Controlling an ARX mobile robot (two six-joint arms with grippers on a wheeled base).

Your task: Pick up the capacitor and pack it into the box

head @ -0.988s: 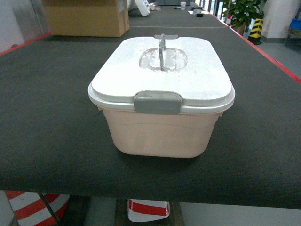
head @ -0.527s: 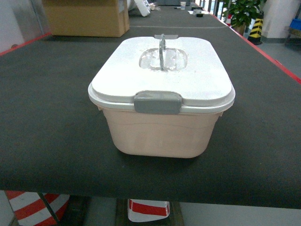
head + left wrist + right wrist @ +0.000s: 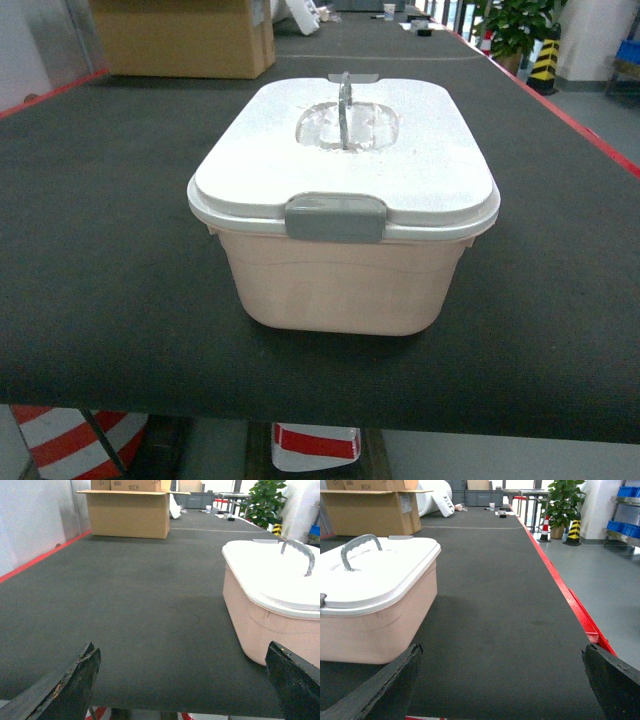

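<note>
Box point(image 3: 343, 285) sat mid-worktop point(image 3: 100, 260), white lid point(image 3: 345, 160) on, front latch point(image 3: 335, 218) down, handle point(image 3: 345, 110) upright. No capacitor showed in any view; it may have been inside, I couldn't tell. Left gripper point(image 3: 185, 685) and right gripper point(image 3: 502, 682) flanked the box at the near edge, each spread wide, holding nothing. Closed lid fitted either a packed box or one yet unopened, so I judged no move safe beyond locating the capacitor.

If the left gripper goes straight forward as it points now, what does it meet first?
Probably nothing near: ahead of the open left gripper lies bare table. The box stays off to its right; the cardboard box is far beyond.
</note>
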